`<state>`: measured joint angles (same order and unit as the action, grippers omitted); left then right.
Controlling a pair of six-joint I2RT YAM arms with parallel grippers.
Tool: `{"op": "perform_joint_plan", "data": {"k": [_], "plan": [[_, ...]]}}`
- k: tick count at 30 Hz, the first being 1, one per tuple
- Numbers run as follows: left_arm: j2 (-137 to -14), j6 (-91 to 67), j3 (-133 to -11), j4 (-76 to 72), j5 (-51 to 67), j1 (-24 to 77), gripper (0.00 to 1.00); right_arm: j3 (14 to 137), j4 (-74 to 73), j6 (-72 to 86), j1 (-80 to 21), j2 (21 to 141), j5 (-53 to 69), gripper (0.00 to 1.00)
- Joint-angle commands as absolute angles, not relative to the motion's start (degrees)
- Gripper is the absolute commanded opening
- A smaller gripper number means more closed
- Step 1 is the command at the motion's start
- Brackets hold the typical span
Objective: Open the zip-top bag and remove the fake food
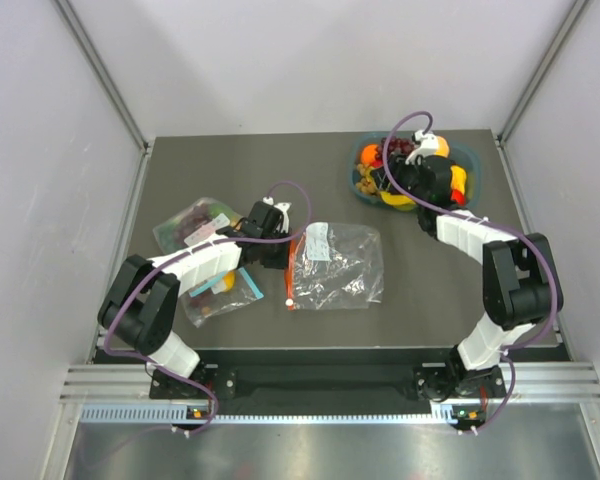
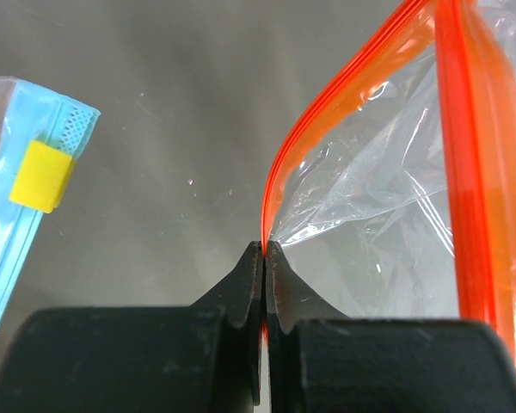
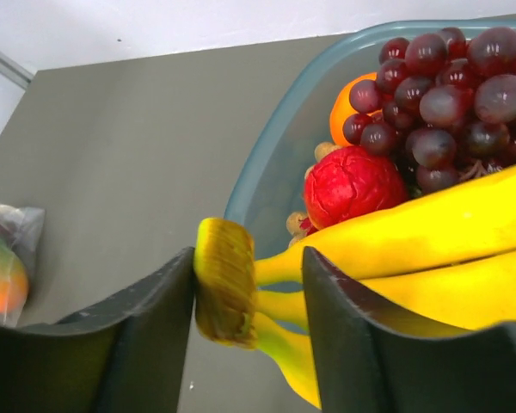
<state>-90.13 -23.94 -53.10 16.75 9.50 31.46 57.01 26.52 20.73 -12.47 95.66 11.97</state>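
One snag is foreseen: while the zip-top bag [image 1: 340, 265], at the middle of the table [image 1: 180, 160], is pinched at its orange strip [image 2: 464, 172] by the closed left fingers [image 2: 256, 275], the banana bunch [image 3: 430, 241] in the far-right corner bin [image 1: 357, 178] could be dragged out should its stem [image 3: 225, 280] catch the right fingers [image 3: 168, 318], half parted loosely around it.

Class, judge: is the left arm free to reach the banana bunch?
Probably not: the left gripper is shut on the zip-top bag, and the banana bunch sits between the right gripper's jaws.

1 overhead view faces down on the table [image 1: 230, 170]; 2 wrist views skim it closely.
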Motion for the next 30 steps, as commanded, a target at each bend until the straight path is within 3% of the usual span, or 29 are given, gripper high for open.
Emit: {"op": "perform_joint_plan", "data": {"k": [1, 4, 7, 11, 12, 17, 20, 22, 30], "plan": [[-89.6, -24.0, -53.7, 15.6, 10.5, 31.2, 0.00, 57.3, 27.2, 19.4, -11.7, 94.0, 12.9, 0.53], [-89.7, -23.7, -54.1, 15.9, 10.8, 31.1, 0.00, 57.6, 27.2, 19.4, -11.7, 93.3, 13.4, 0.61], [-90.0, -23.5, -54.4, 16.4, 10.8, 31.2, 0.07, 58.3, 27.1, 19.3, -11.7, 92.4, 13.8, 0.64], [-89.7, -22.9, -54.6, 17.0, 10.1, 31.1, 0.24, 58.8, 27.0, 19.4, -11.7, 90.9, 14.1, 0.75], [-89.6, -22.9, -54.6, 17.1, 10.0, 31.0, 0.32, 59.0, 27.0, 19.4, -11.6, 90.1, 14.1, 0.76], [-89.3, -22.5, -54.6, 17.1, 9.9, 30.5, 0.48, 59.1, 26.5, 19.6, -11.8, 86.7, 14.4, 0.82], [-89.1, -22.4, -54.6, 17.3, 10.0, 30.2, 0.60, 59.3, 25.9, 20.0, -11.8, 85.0, 14.5, 0.85], [-88.9, -22.4, -54.6, 17.8, 9.6, 30.1, 0.74, 59.2, 25.1, 20.2, -11.6, 83.2, 14.3, 0.85], [-85.2, -21.4, -52.6, 20.3, 7.5, 27.1, 0.99, 59.6, 16.0, 18.6, -9.2, 75.0, 12.9, 0.88]]}}
